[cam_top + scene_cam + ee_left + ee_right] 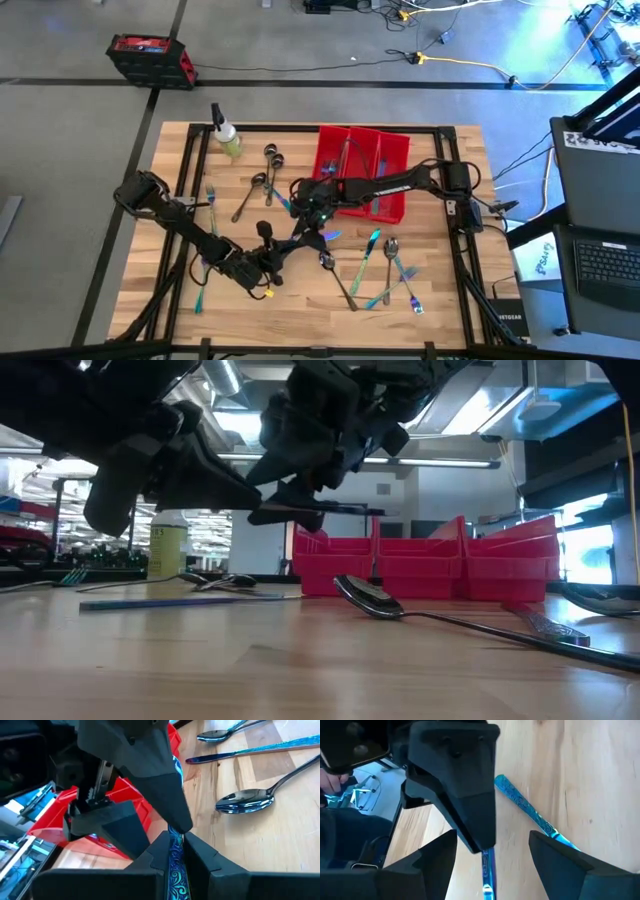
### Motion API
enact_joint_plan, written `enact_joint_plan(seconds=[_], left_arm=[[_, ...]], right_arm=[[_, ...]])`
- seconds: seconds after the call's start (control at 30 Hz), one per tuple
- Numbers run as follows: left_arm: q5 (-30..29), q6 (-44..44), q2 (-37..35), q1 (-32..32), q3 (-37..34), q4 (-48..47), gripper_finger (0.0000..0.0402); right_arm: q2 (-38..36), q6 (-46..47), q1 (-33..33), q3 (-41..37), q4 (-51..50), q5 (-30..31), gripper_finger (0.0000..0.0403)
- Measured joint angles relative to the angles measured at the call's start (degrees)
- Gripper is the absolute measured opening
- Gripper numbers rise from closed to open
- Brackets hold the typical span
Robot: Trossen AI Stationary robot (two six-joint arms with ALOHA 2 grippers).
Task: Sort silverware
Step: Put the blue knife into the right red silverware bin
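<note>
My left gripper (175, 840) is shut on one piece of silverware (176, 870) with a blue patterned handle, held above the middle of the table (440, 300). My right gripper (492, 837) is open and meets it from the far right. Its two fingers stand on either side of the piece (487, 872) with a gap at each side. More silverware lies flat on the wood: spoons (270, 155) at the far left, and a knife (370, 248), a spoon (390, 250) and a fork (405, 285) at the near right. My left gripper pinches the blue patterned handle (177, 879) between its two fingers. The piece lies along the fingers and sticks out past their tips toward my right gripper. It is lifted clear of the table, about level (345, 509).
Red bins (365, 170) stand at the far middle right, just behind my right arm. A spray bottle (226, 135) stands at the far left. A spoon (370, 595) lies close to the low camera. Another blue piece (525, 810) lies on the wood under the grippers.
</note>
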Motion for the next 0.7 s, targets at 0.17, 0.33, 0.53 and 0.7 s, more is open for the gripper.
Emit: enact_joint_plan(seconds=[0.17,0.33,0.53,0.7], left_arm=[[-0.1,0.6,0.0,0.1,0.1,-0.1,0.0021],[-0.3,1.5,0.0,0.1,0.1,-0.1,0.0021],[-0.5,1.5,0.0,0.1,0.1,0.0,0.0021],[-0.6,1.4,0.0,0.1,0.1,-0.1,0.0021]], right_arm=[[0.2,-1.4,0.0,0.0,-2.4,-0.9,0.0234],[0.2,-5.7,-0.1,0.0,-8.2,-1.3,0.0209],[0.2,-5.7,-1.0,-0.1,-7.8,-2.3,0.0164],[0.2,-4.7,-1.5,-0.1,-6.6,-3.3,0.015]])
